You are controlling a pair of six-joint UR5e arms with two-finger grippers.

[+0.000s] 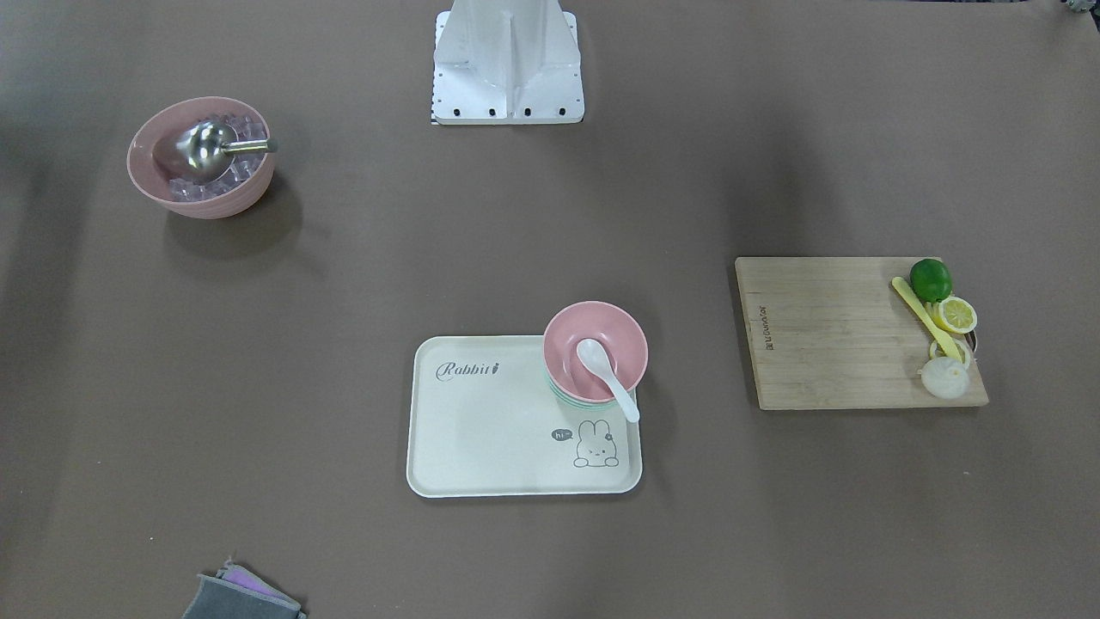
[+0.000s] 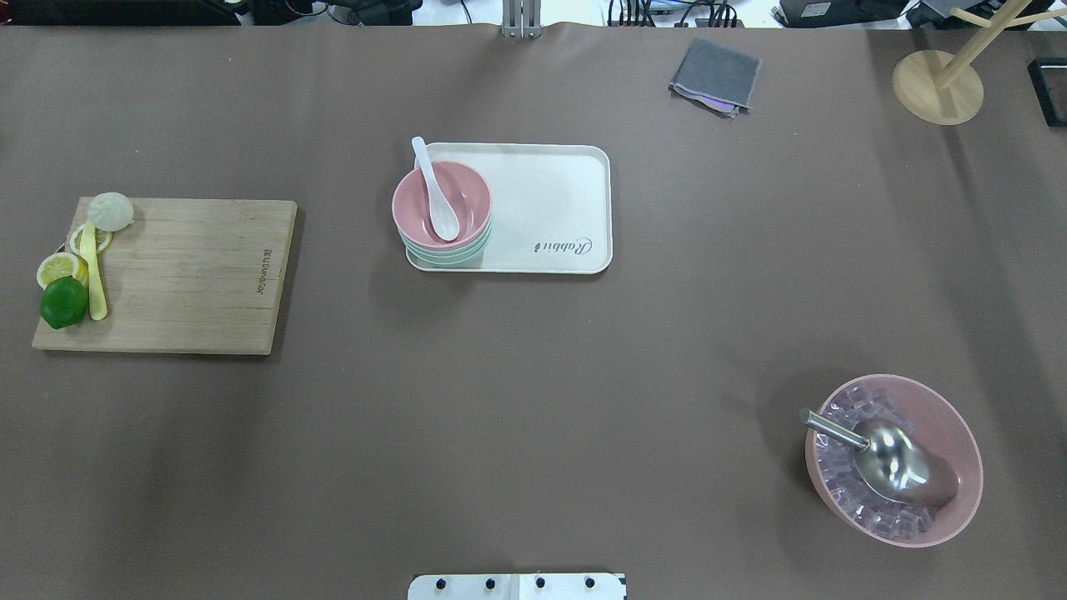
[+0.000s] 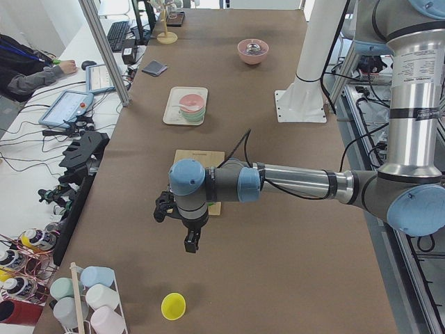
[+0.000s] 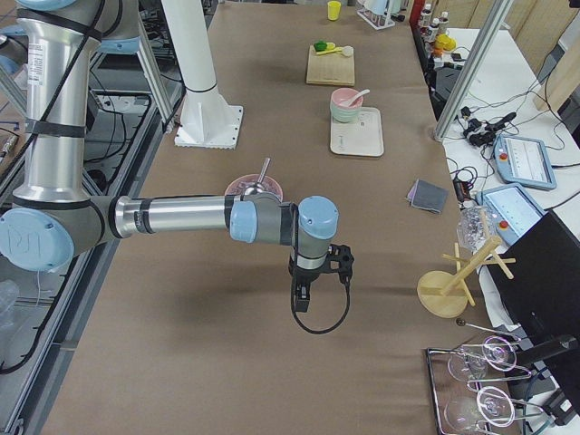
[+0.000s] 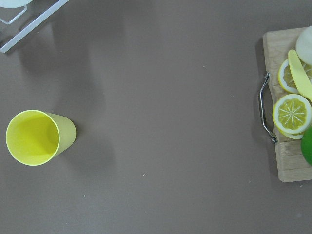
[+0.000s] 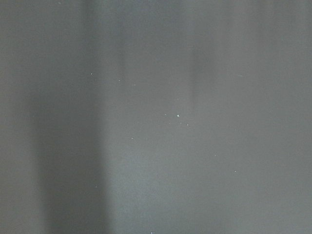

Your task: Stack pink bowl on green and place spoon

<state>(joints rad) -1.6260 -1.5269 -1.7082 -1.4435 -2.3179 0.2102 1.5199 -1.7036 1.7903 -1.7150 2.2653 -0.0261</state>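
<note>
A: Any readable text?
B: At left, the light wooden cutting board (image 2: 192,275) has a burnt-in mark near its tray-side edge. It looks like "Joyoung" but is too small to be sure. At centre, the cream rectangular tray (image 2: 558,200) says "Rabbit". The front view adds a "hi" bubble by a bunny drawing.
A: Task items?
B: At the tray's left end, the small pink bowl (image 2: 471,196) sits nested on the pale green bowl stack (image 2: 446,250). In it lies the white ceramic spoon (image 2: 432,187), handle out over the rim.
A: Room to move?
B: Wide stretches of brown tabletop (image 2: 533,400) separate board, tray and, near right, the large pink bowl of ice cubes (image 2: 959,450) with its metal scoop (image 2: 892,462). A grey folded cloth (image 2: 715,75) lies by the far edge.
A: Tools?
B: Past the board's end, the left tool (image 3: 191,242) hangs over the tabletop near a yellow plastic cup (image 5: 34,137). Beyond the ice bowl hangs the right tool (image 4: 300,302). Both show in side views only, so I can't tell wide or narrow. Operators' desks run along the far side.
</note>
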